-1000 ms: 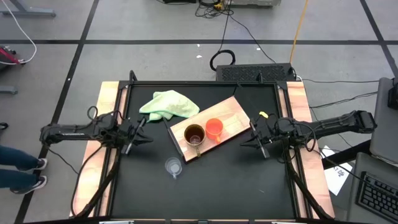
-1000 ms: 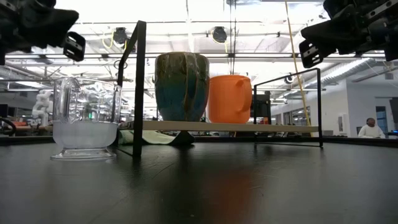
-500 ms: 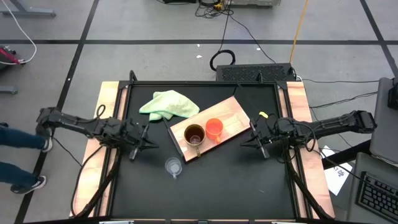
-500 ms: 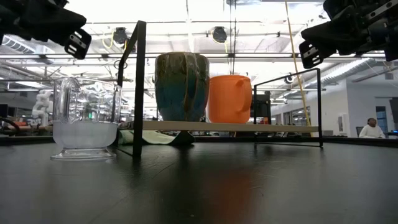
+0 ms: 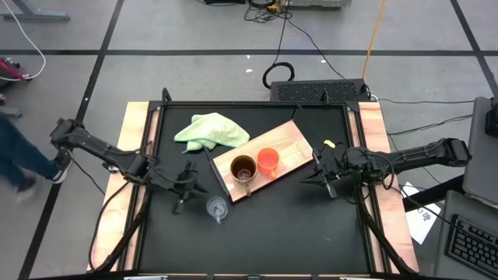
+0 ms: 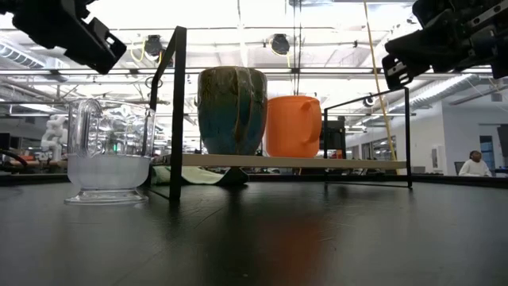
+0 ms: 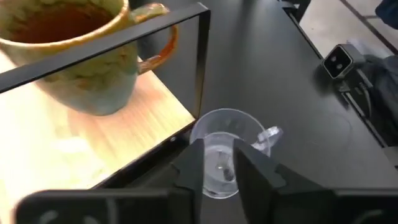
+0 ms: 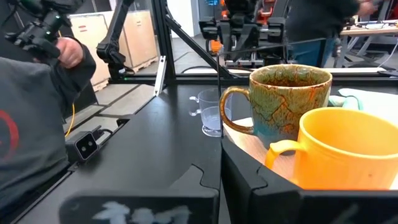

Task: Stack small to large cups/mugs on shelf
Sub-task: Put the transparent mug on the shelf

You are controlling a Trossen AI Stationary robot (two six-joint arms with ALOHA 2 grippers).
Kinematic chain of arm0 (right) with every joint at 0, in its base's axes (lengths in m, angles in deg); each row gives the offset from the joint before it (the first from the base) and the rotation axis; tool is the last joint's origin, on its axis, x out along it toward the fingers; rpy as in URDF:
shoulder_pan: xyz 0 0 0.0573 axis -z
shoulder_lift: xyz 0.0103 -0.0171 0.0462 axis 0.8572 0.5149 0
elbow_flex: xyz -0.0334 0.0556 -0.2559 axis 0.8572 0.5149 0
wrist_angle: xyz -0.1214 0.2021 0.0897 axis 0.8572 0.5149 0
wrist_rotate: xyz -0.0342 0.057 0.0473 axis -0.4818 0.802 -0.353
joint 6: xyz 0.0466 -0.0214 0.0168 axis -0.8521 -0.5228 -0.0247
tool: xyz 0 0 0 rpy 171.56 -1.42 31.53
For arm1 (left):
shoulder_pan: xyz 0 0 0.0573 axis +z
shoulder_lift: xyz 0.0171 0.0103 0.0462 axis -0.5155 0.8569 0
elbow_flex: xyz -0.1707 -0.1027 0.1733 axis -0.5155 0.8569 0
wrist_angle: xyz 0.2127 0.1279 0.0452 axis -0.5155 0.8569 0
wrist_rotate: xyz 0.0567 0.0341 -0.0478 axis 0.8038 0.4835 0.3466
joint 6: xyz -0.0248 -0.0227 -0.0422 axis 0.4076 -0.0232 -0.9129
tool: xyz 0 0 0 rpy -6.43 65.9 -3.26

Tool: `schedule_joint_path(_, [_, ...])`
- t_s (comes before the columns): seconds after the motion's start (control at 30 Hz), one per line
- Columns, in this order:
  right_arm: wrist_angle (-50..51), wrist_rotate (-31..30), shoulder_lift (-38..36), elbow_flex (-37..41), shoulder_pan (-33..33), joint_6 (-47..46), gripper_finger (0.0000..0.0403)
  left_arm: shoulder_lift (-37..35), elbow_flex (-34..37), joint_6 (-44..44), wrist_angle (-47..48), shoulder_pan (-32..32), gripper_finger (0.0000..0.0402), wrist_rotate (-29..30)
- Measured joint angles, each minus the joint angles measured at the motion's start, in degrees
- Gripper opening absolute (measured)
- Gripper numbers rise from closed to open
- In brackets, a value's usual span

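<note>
The small clear glass cup point(image 5: 216, 208) stands upright on the black table, near of the shelf point(image 5: 292, 144). The tan-brown mug point(image 5: 243, 168) and the orange cup point(image 5: 268, 160) stand side by side on the shelf's near-left end. My left gripper point(image 5: 189, 189) hovers just left of the glass cup, fingers a little apart and empty. In the left wrist view the glass cup point(image 7: 225, 127) shows just past my left gripper point(image 7: 219, 148). My right gripper point(image 5: 317, 173) hangs shut and empty right of the shelf, above the table.
A pale green cloth point(image 5: 210, 131) lies crumpled at the far left, beside the shelf. The shelf's thin black frame point(image 6: 176, 111) stands between the glass cup and the mug. A small camera point(image 7: 339, 60) sits at the table's near edge. A person point(image 5: 19, 159) walks left of the table.
My left gripper has swung toward the table's near edge and right, closing on the glass cup. The cups and my right arm have stayed still. The person left of the table has walked on.
</note>
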Motion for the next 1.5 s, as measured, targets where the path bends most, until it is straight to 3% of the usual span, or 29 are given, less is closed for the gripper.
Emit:
schedule_joint_path(0.27, [0.19,0.0,0.0,0.0,0.0,0.89,0.0,6.8,-4.26,-2.1,1.9,0.37,0.0187,1.89])
schedule_joint_path(0.47, [0.24,0.0,0.0,-0.02,0.0,0.89,0.0,10.47,-4.68,-8.41,3.82,0.91,0.0224,2.27])
schedule_joint_path(1.07, [0.25,0.0,0.02,-0.07,0.01,1.08,0.0,14.87,-4.68,-16.12,4.73,0.8,0.023,3.55])
schedule_joint_path(1.5, [0.66,0.0,0.02,-0.07,0.0,1.1,0.0,14.87,-4.68,-10.83,4.59,-1.98,0.023,4.5])
